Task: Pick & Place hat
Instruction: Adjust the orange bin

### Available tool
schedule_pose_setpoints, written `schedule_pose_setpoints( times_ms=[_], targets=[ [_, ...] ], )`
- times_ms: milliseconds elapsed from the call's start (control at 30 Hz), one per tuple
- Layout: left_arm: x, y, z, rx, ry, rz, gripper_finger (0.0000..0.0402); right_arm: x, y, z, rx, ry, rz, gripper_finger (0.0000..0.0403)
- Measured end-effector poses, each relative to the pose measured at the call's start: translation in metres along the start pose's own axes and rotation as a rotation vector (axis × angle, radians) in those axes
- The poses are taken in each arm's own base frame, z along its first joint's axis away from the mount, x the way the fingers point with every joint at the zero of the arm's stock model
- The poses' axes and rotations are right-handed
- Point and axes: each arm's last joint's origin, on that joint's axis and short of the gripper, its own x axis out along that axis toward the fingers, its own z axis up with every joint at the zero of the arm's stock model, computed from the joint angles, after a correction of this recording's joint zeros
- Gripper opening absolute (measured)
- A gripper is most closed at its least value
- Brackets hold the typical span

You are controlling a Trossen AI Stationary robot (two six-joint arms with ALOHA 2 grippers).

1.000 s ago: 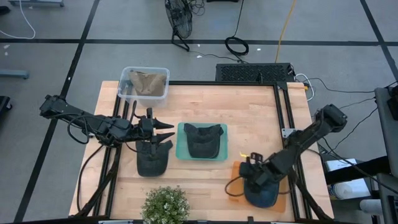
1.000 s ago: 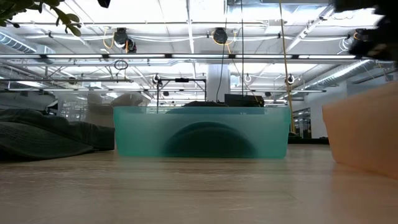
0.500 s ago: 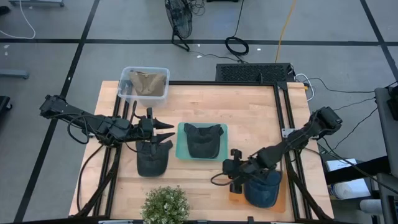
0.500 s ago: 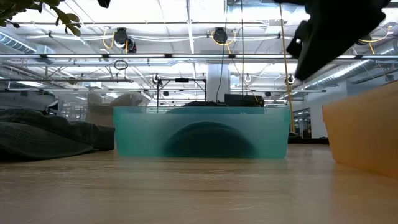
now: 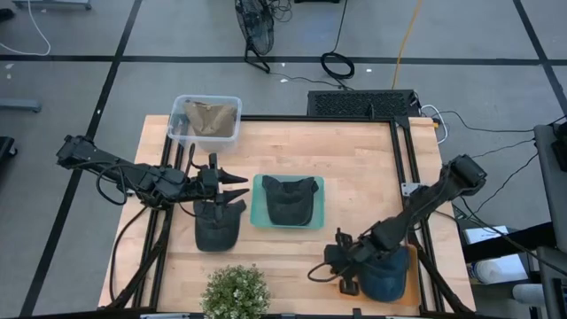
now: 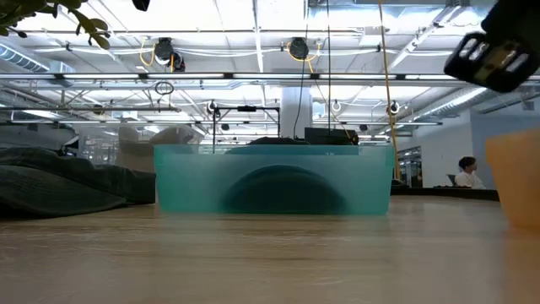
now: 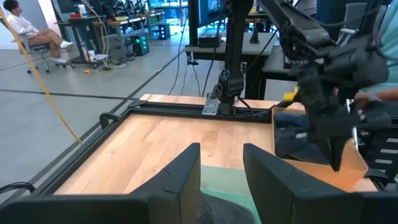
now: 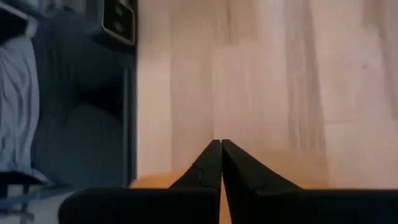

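Note:
A dark hat [image 5: 217, 228] lies flat on the table's left part, and my left gripper [image 5: 234, 191] stands open over its far end, with the hat [image 7: 224, 214] well below the fingers. A second dark hat [image 5: 288, 199] sits in the green tray [image 5: 259, 217]. A blue hat [image 5: 385, 276] lies in the orange tray [image 5: 410, 264] at the near right. My right gripper [image 5: 342, 268] is shut at that tray's left edge [image 8: 158, 180], fingers [image 8: 211, 163] pointing toward the table's left. My right gripper hangs shut over the orange tray's left edge [image 8: 158, 180], and I cannot tell whether it touches the tray.
A clear bin [image 5: 177, 111] with a tan hat [image 5: 211, 118] stands at the far left corner. A potted plant [image 5: 235, 291] sits at the near edge. Bare wood [image 5: 363, 168] lies on the far right. A black frame [image 5: 403, 155] runs along the table's right side.
My right gripper has swung first toward the table's left and then toward the near edge. The orange tray with the blue hat has slid a little toward the right and near edges. The left arm has kept still.

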Motion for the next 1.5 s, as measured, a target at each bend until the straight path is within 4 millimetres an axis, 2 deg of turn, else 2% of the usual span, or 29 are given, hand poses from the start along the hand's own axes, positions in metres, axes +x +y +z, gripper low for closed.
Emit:
schedule_pose_setpoints(
  times_ms=[233, 433, 533, 667, 833, 1167, 1500],
  targets=[
    [0.0, 0.0, 0.0, -0.002, -0.001, 0.0, 0.0131, -0.021, 0.0, -0.008, -0.016, -0.032, -0.096, 0.0],
    [0.0, 0.0, 0.0, -0.002, 0.0, 0.0, 0.0131, -0.045, -0.033, -0.018, 0.004, 0.015, -0.47, 0.0],
    [0.0, 0.0, 0.0, -0.002, 0.0, 0.0, 0.0131, -0.052, -0.049, -0.023, 0.056, 0.114, -0.574, 0.0],
    [0.0, 0.0, 0.0, -0.001, 0.001, 0.0, 0.0131, -0.043, -0.061, -0.03, 0.143, 0.231, -0.499, 0.0],
    [0.0, 0.0, 0.0, 0.0, 0.003, 0.0, 0.0131, -0.029, -0.066, -0.045, 0.218, 0.311, -0.385, 0.0],
    [0.0, 0.0, 0.0, -0.001, 0.004, 0.0, 0.0131, -0.026, -0.049, -0.058, 0.21, 0.302, -0.341, 0.0],
    [0.0, 0.0, 0.0, -0.001, 0.004, 0.001, 0.0131, -0.027, -0.049, -0.06, 0.244, 0.303, -0.359, 0.0]
  ],
)
